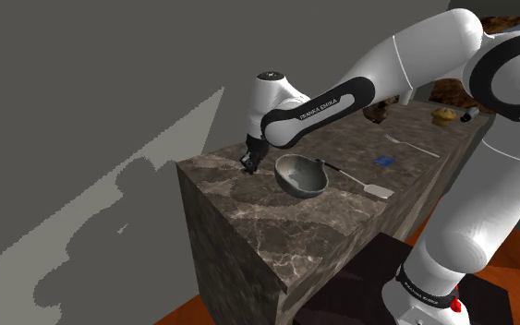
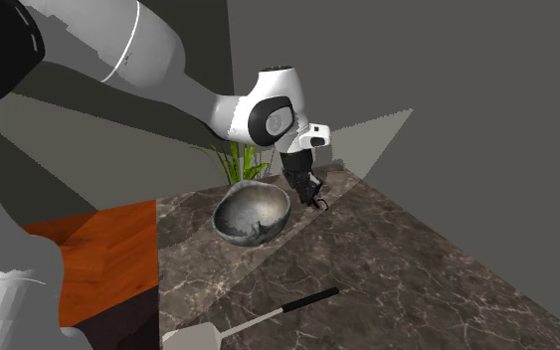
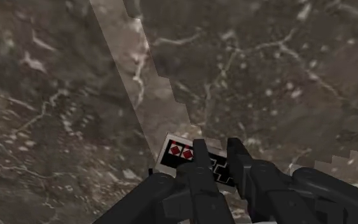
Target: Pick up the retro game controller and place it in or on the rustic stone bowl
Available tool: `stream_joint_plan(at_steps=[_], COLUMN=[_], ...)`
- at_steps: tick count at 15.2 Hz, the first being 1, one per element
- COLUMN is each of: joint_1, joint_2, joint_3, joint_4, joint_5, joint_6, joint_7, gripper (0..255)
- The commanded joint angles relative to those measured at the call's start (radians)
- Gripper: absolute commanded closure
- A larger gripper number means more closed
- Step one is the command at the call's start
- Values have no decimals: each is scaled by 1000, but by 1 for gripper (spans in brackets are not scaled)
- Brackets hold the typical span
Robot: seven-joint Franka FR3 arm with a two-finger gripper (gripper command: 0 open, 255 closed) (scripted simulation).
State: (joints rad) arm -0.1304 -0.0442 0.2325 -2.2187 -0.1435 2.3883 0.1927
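Rectangular grey game controller with two red buttons [image 3: 181, 153] is lying on the dark marble counter [image 1: 248, 222], just beside the rough grey stone bowl [image 1: 299, 177]. I am holding my black two-finger gripper [image 3: 217, 156] low over it, not gripping it yet.

One game controller [image 3: 182, 153], one grey bowl [image 1: 301, 175] and one spatula [image 1: 379, 191] are on the marble counter [image 1: 248, 226]. Farther along lie one silver utensil [image 1: 413, 146], one blue object [image 1: 383, 161] and one muffin [image 1: 443, 114].
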Motion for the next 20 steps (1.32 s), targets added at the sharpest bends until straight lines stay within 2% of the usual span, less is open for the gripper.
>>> stream_joint_plan(at_steps=[1,7,8,9,11,12,20], joint_1=[0,0,0,-4,-20,-25,-25], joint_2=[0,0,0,71,279,302,307], joint_3=[0,0,0,-14,-34,-31,-29], joint_4=[0,-1,-1,154,523,562,465], joint_5=[0,0,0,75,155,158,158], joint_6=[0,0,0,-193,-586,-624,-523], joint_7=[0,0,0,-70,-137,-140,-139], gripper=[255,255,0,0,0,0,0])
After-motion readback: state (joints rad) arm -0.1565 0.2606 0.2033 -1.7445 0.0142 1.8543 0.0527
